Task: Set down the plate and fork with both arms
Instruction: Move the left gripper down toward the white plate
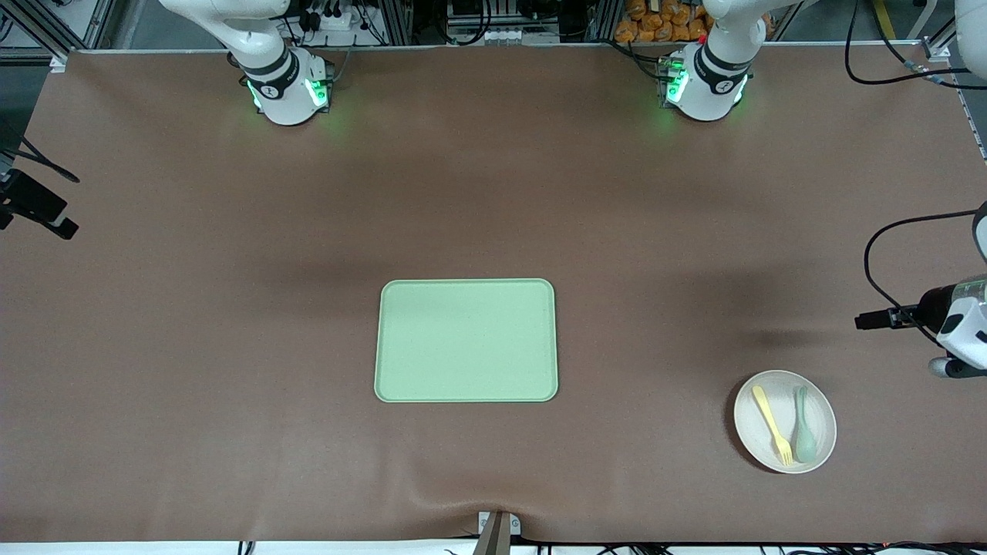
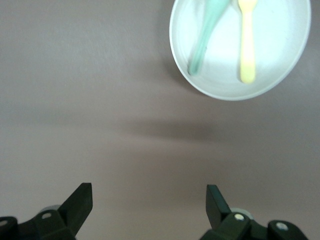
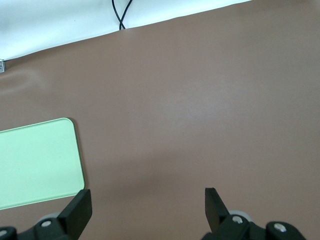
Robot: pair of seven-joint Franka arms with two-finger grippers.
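The off-white round plate (image 1: 817, 401) lies on the brown mat near the left arm's end of the table. On it lies the pale yellow fork (image 1: 773, 425), beside a pale green spoon (image 1: 806, 432). From the left wrist the plate (image 2: 280, 60) shows with the fork (image 2: 246, 40) on it. My left gripper (image 2: 149, 194) hangs open and empty over bare mat beside the plate, and its wrist (image 1: 960, 324) shows at the front view's edge. My right gripper (image 3: 146, 196) is open and empty over bare mat beside the tray, at the front view's left edge.
A rectangular light-green tray (image 1: 466, 340) lies mid-table with nothing on it; its corner (image 3: 35, 160) shows from the right wrist. The table's front edge with a black cable (image 3: 120, 15) is near. Both arm bases (image 1: 285, 85) (image 1: 705, 77) stand along the back.
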